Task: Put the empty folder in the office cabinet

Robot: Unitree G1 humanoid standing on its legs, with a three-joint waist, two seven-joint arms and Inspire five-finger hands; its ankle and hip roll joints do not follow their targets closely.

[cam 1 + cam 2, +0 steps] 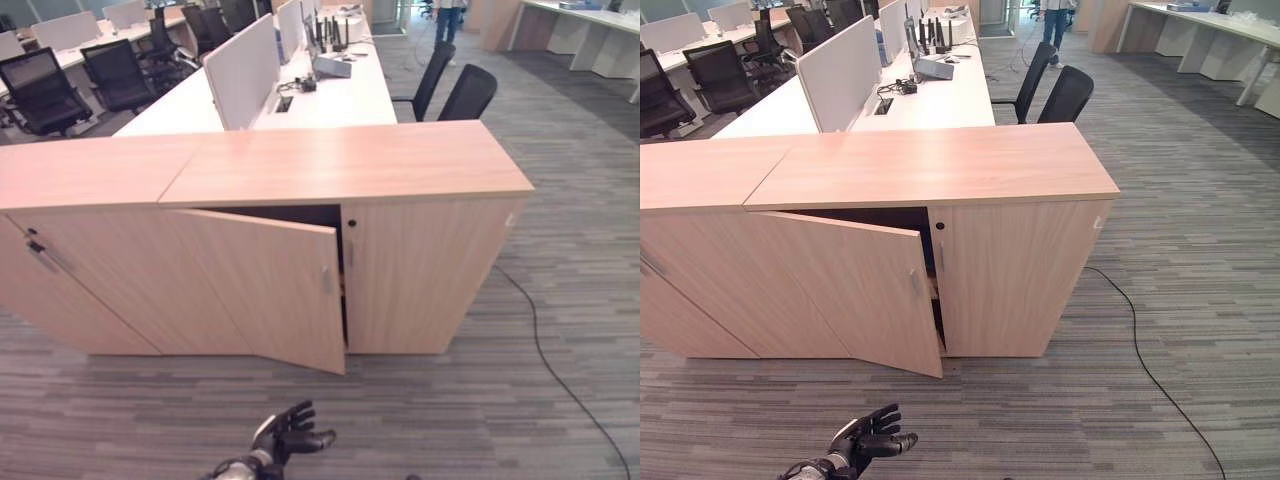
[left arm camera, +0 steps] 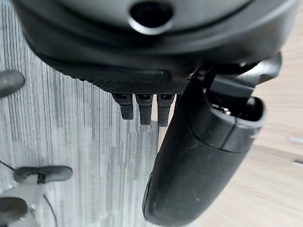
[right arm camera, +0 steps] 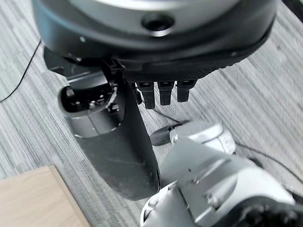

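Low over the carpet [image 1: 450,420], the left hand [image 1: 285,435] hangs empty with fingers relaxed apart, before the office cabinet [image 1: 400,190] with its door [image 1: 265,285] ajar.

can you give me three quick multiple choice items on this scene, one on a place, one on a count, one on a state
1. Where is the left hand?
A. on the cabinet top
B. low over the carpet before the cabinet
C. inside the cabinet

2. How many black chairs stand just behind the cabinet?
A. two
B. none
C. five

3. How is the cabinet's left door?
A. fully shut
B. taken off
C. partly open

Answers: 1 B, the hand shows at the eye view's lower edge over the carpet. 2 A, two chairs stand side by side there. 3 C, the door swings out with a dark gap behind it.
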